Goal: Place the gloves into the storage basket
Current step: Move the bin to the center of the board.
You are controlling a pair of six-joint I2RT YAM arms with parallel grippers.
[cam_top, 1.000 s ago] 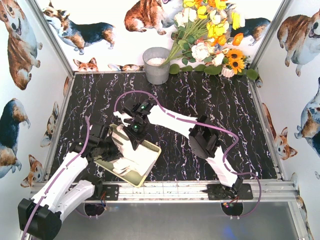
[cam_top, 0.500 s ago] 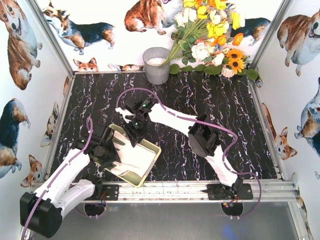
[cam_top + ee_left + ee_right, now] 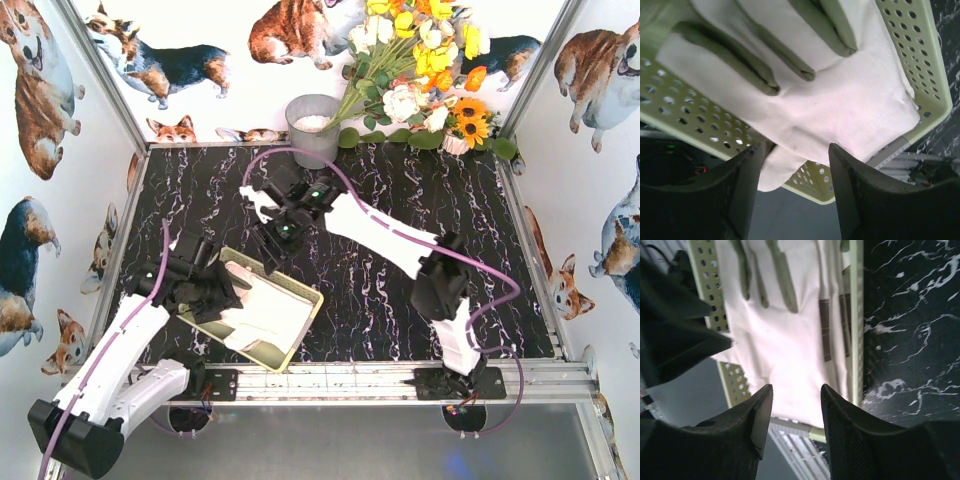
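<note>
The pale yellow-green storage basket (image 3: 268, 353) lies at the near left of the table. White gloves (image 3: 262, 310) with grey finger patches are piled inside it. My left gripper (image 3: 213, 293) is open and empty at the basket's left rim. In the left wrist view the gloves (image 3: 840, 100) fill the basket (image 3: 920, 45), and one glove end hangs over its edge between my left gripper's (image 3: 795, 167) fingers. My right gripper (image 3: 272, 240) is open and empty just beyond the basket's far corner. The right wrist view looks down on the gloves (image 3: 785, 350) and the basket rim (image 3: 856, 315) past my right gripper (image 3: 796, 407).
A grey metal bucket (image 3: 313, 130) stands at the far edge, with a bunch of artificial flowers (image 3: 420, 70) to its right. Walls printed with corgis close in three sides. An aluminium rail (image 3: 350, 380) runs along the near edge, close to the basket.
My right gripper has pulled back from over the basket toward the far side. My left gripper has shifted slightly left at the basket's rim. The basket has stayed put, but the gloves in it have shifted.
</note>
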